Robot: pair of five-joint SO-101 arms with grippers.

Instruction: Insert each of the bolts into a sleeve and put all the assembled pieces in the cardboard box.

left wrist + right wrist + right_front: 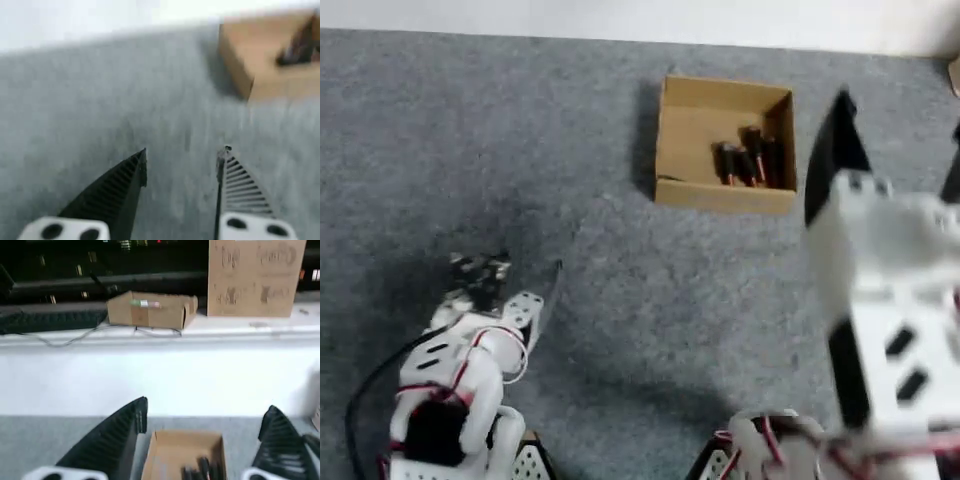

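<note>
Both arms at the desk [620, 310], with the cardboard box [692, 125] at its far middle. The assembled pieces [750, 160] are seen lying inside the box, gathered in the half toward the right arm's side. They are dark with reddish parts. Their long axes run roughly from the near wall of the box to the far wall, side by side and slightly tilted. How many there are cannot be told with certainty; about three are made out.

The right claw [207, 412] is held raised above the desk, released, with its fingers [112, 440] spread wide and nothing between them. In its wrist view the box is framed below and between the two fingers, so the box lies straight ahead of this claw and beneath it. The right arm [885, 290] is judged the nearer to the box.

The left claw [182, 157] is held low over the grey desk, likewise released and carrying nothing. From it the box lies ahead and off toward the right arm's side, well apart.

Since pieces are already in the box and neither claw carries anything, the task is judged to be at or near its end. Any further move would draw both arms back to the near side, away from the box.
</note>
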